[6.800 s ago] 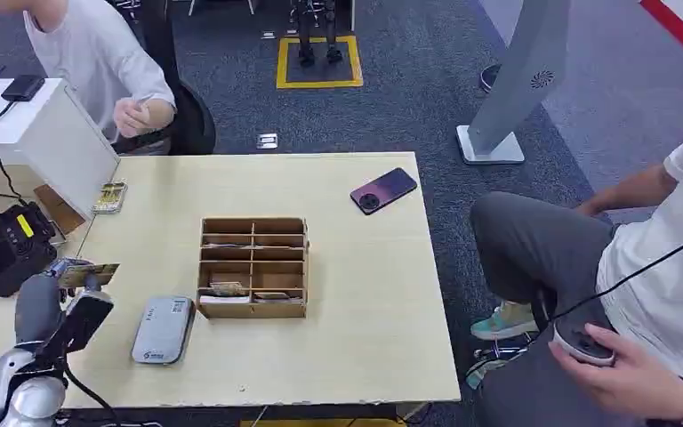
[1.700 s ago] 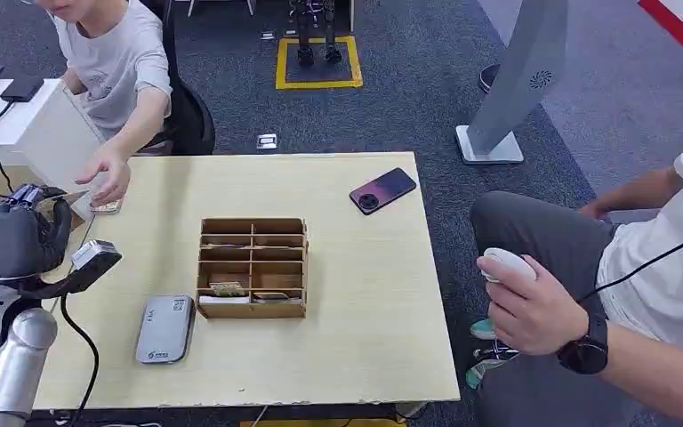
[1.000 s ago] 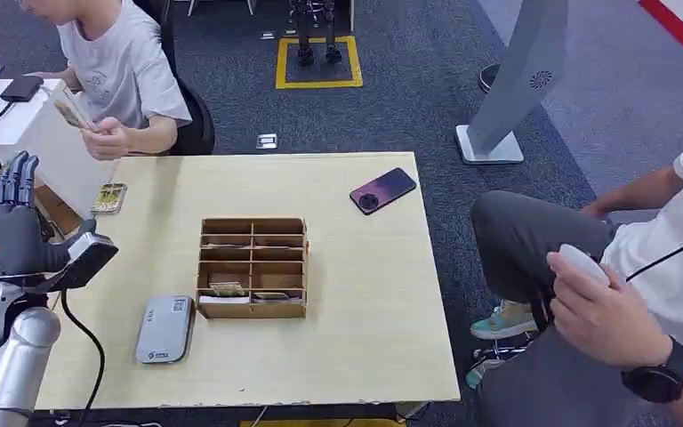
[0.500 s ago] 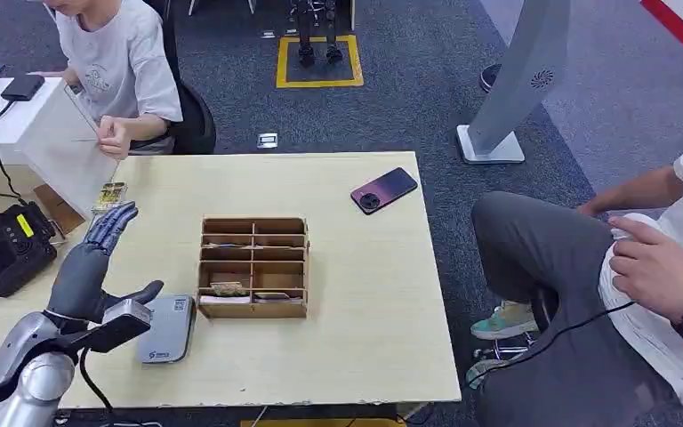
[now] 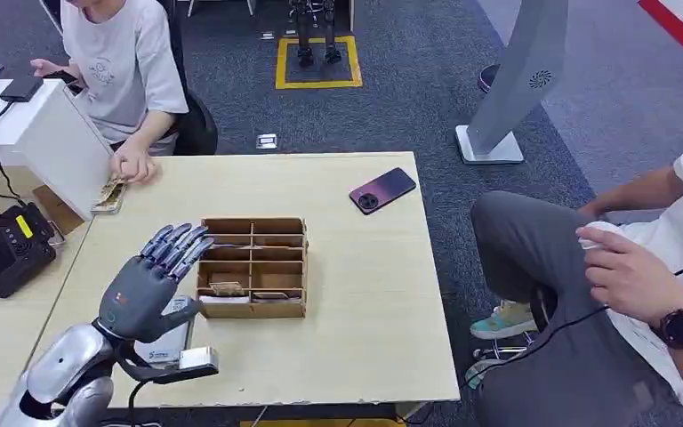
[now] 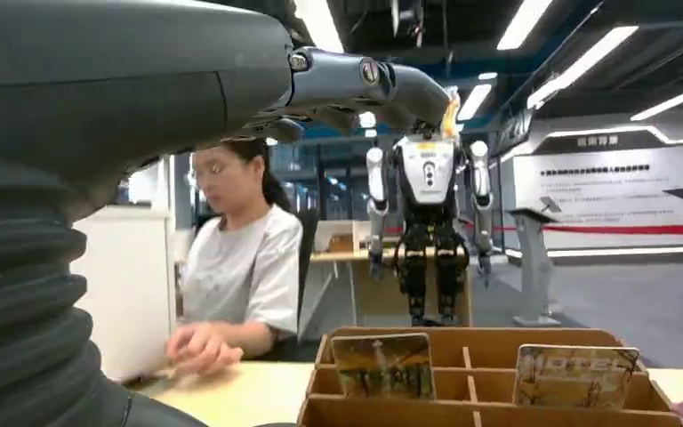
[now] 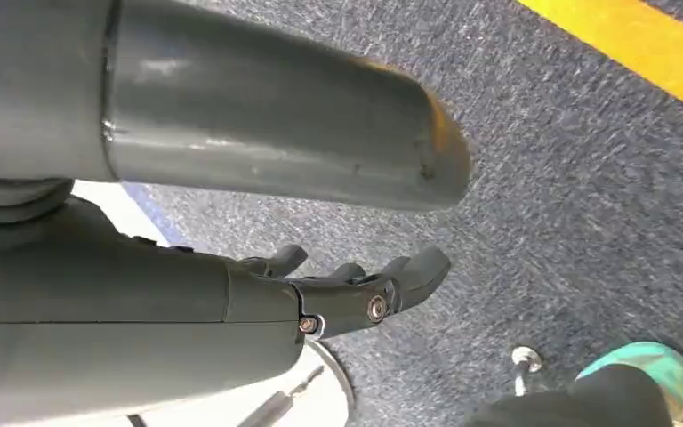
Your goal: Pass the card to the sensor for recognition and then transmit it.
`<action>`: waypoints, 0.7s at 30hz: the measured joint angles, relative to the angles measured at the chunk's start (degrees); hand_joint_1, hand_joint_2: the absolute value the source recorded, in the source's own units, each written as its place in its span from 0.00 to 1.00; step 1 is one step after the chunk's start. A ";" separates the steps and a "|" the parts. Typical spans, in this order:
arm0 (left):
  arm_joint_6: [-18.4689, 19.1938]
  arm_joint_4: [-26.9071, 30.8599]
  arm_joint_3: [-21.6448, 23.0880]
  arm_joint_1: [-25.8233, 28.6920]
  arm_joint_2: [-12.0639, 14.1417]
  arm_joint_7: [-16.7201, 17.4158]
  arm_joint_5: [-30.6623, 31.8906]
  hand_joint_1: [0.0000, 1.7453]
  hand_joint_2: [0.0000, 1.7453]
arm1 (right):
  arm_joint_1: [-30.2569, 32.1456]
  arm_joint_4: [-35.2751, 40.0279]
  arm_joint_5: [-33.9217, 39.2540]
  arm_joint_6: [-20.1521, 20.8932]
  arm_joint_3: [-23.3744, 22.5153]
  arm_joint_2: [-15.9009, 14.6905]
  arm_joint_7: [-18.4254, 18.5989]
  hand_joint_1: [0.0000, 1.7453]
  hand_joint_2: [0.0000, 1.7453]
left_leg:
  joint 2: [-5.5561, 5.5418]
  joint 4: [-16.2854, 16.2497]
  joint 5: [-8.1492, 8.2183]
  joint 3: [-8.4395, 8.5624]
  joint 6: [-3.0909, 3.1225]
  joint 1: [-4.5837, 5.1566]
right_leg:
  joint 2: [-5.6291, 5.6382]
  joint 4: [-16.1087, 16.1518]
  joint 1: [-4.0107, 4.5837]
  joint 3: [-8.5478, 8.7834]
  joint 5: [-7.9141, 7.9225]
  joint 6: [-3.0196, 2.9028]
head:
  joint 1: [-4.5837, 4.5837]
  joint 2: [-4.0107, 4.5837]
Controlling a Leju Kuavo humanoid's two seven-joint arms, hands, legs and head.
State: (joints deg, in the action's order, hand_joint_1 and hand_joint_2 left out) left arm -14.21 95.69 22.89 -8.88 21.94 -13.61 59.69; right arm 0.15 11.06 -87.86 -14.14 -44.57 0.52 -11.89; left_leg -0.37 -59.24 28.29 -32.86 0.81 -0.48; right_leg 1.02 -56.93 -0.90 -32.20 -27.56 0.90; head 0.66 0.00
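Note:
My left hand (image 5: pixel 149 277) hovers open over the table, palm empty, just left of a cardboard organizer (image 5: pixel 253 223). It partly covers the grey card reader (image 5: pixel 167 343) lying flat below it. Two cards (image 5: pixel 228 289) stand in the organizer's near compartments; the left wrist view shows them as one picture card (image 6: pixel 382 365) and one lettered card (image 6: pixel 574 375). At the table's far left corner a person's hand (image 5: pixel 133 166) rests by a small stack of cards (image 5: pixel 108 195). My right hand (image 7: pixel 347 294) hangs over the carpet, fingers apart and holding nothing.
A phone (image 5: pixel 382 189) lies at the table's far right. A black device (image 5: pixel 4 249) and a white box (image 5: pixel 49 133) stand on the left. A second person sits at the right with a controller cable. A grey stand (image 5: pixel 520 80) rises beyond the table.
My left hand held a card, raised it to the person, then opened empty and swung right toward the organizer. The person took the card and lowered a hand to the stack.

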 joint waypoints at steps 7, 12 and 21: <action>-1.99 -1.33 0.89 -0.73 -0.33 4.15 1.83 0.00 1.00 | 0.05 0.00 -0.07 -0.04 -0.39 0.00 0.79 0.00 0.00 | 0.01 0.00 0.00 0.00 0.00 0.01 | 0.02 0.01 -0.01 -0.01 0.00 0.00 | 0.00 0.00; -1.77 -2.58 0.89 -0.90 -0.72 4.52 0.96 0.00 1.00 | 0.05 0.00 -0.09 -0.07 -0.59 0.00 0.68 0.00 0.00 | 0.01 0.00 0.00 0.00 0.00 0.01 | 0.02 0.01 -0.01 -0.01 0.00 0.00 | -0.02 0.00; -0.87 -3.93 0.89 -1.20 -1.16 5.41 1.07 0.00 1.00 | 0.04 0.00 -0.15 -0.15 -0.87 0.00 0.48 0.00 0.00 | 0.01 0.00 0.00 0.00 0.00 0.00 | 0.02 0.01 0.00 -0.01 0.00 0.00 | 0.00 0.00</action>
State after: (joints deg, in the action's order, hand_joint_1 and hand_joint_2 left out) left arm -15.08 91.76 23.78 -10.09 20.79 -8.20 60.76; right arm 0.19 11.06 -88.02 -14.30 -45.44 0.52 -11.41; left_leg -0.36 -59.24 28.29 -32.86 0.81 -0.48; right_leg 1.04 -56.92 -0.91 -32.22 -27.57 0.90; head 0.66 0.00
